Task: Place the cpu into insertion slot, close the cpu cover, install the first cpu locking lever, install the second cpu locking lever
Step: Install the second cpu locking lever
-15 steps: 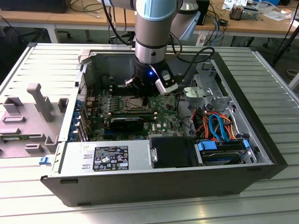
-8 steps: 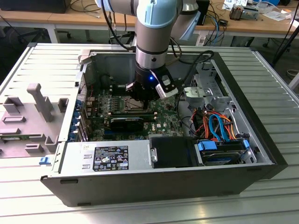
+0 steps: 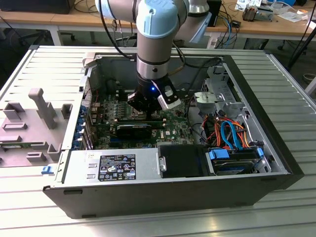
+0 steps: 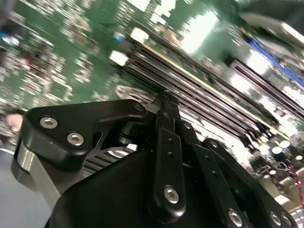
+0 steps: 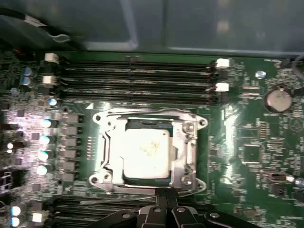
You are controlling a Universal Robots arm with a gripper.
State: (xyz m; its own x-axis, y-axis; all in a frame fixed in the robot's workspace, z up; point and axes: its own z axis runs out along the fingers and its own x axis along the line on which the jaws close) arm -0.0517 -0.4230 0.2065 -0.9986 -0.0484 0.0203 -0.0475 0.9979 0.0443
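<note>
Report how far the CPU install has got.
Done: the small square silver-grey cpu sits in the silver-rimmed insertion slot, with the thin silver frame cpu cover lying closed around it. In hand: the black gripper hovers at the socket's edge, jaws together, beside a thin wire lever. Whether either lever is latched cannot be told.

case (image 3: 276,163): open on surface (image 3: 148,222), motherboard (image 3: 173,129) inside it
cpu (image 5: 145,154): seated in insertion slot (image 5: 129,181), cpu cover (image 5: 190,142) down around it
memory slots (image 5: 137,80): just beside the socket, more on its opposite side
gripper (image 3: 146,114): over socket, mid-board
power supply box (image 3: 113,167): near wall, exterior view's left
drives and cables (image 3: 232,148): exterior view's right
</note>
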